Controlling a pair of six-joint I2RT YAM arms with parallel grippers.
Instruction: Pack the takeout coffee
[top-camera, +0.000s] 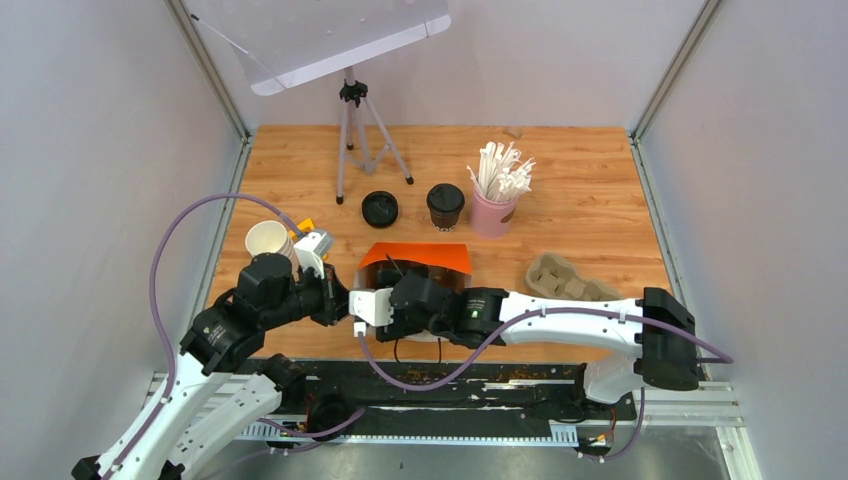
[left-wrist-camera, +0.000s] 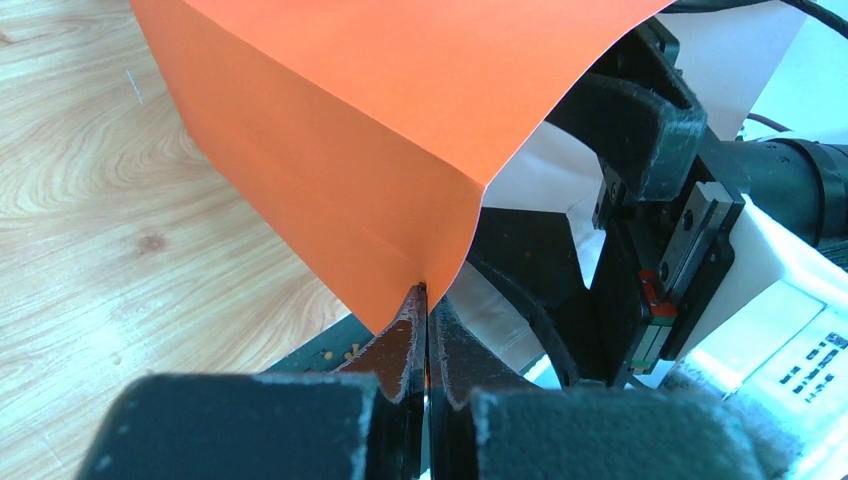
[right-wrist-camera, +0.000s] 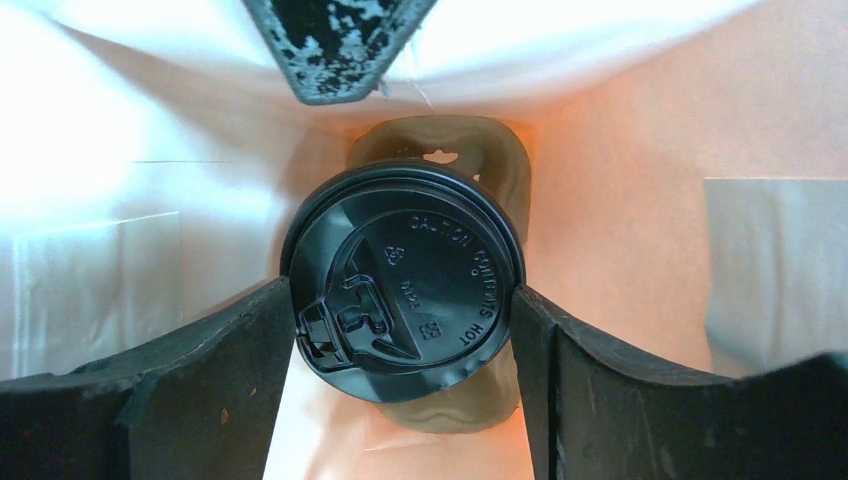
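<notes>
Inside the orange paper bag (top-camera: 415, 258) a takeout coffee cup shows its black lid (right-wrist-camera: 403, 275). The cup is held above a brown pulp tray (right-wrist-camera: 440, 150) at the bag's bottom. My right gripper (right-wrist-camera: 403, 290) reaches into the bag, its fingers (right-wrist-camera: 250, 350) pressed on both sides of the lid. My left gripper (left-wrist-camera: 427, 290) is shut on the bag's orange edge (left-wrist-camera: 400, 180) and holds it up. On the table farther back stand a second lidded cup (top-camera: 445, 205), a loose black lid (top-camera: 380, 208) and an open white cup (top-camera: 268, 240).
A pink cup of white straws (top-camera: 494, 190) stands at the back right. Another pulp tray (top-camera: 565, 280) lies to the right of the bag. A tripod (top-camera: 355, 130) stands at the back. The two wrists sit close together at the bag's mouth.
</notes>
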